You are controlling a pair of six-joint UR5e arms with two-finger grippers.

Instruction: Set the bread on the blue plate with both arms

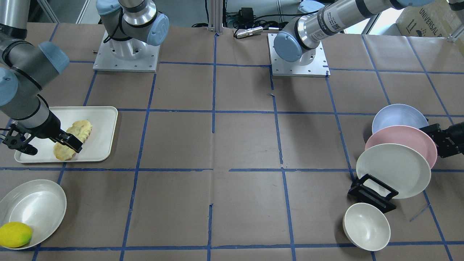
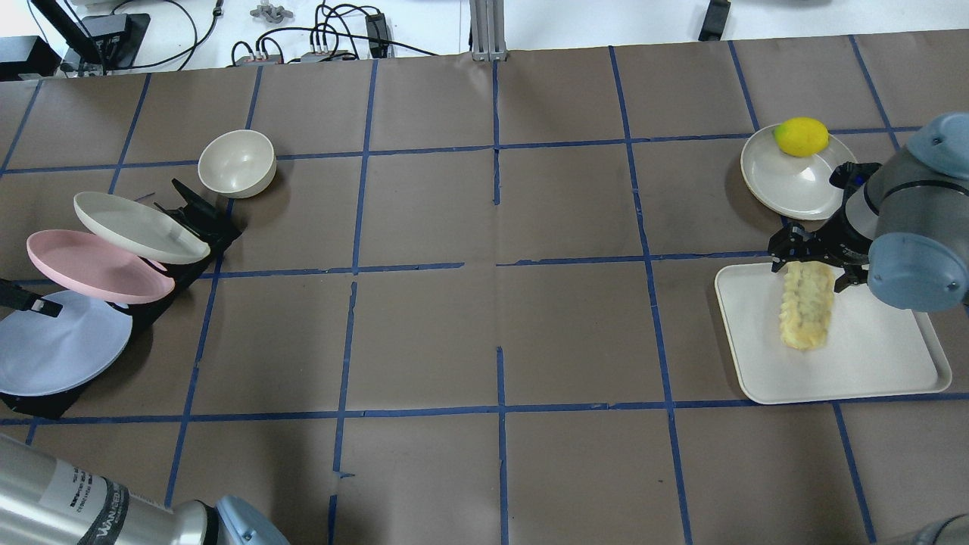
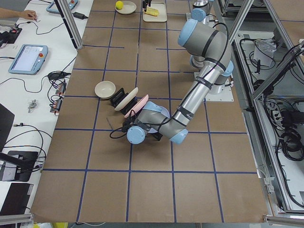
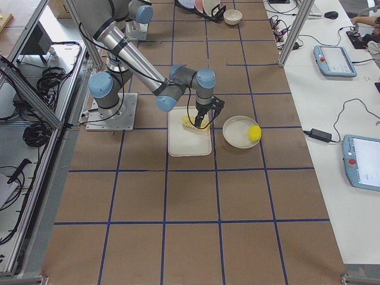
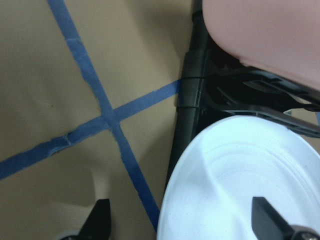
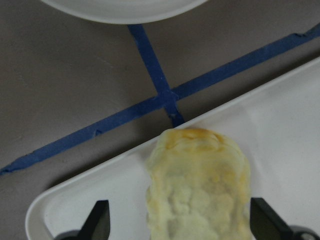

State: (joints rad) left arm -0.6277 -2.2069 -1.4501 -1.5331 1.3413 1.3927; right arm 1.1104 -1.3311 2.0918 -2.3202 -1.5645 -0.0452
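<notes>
The bread (image 2: 806,310) lies on a white tray (image 2: 870,356) at my right. My right gripper (image 2: 810,263) is open and hangs over the loaf's far end. In the right wrist view the bread (image 6: 200,185) sits between the two spread fingertips (image 6: 100,220), with a gap on the left side only. The blue plate (image 2: 53,344) leans in a black rack (image 2: 193,219) at my left, nearest my side. My left gripper (image 5: 182,222) is open at the blue plate (image 5: 240,180), its rim between the fingertips (image 5: 102,217). It also shows beside the plates in the front-facing view (image 1: 440,139).
A pink plate (image 2: 95,265) and a cream-white plate (image 2: 136,227) lean in the same rack beyond the blue one. A cream bowl (image 2: 236,163) stands past the rack. A white plate (image 2: 795,182) with a yellow lemon (image 2: 801,136) sits just beyond the tray.
</notes>
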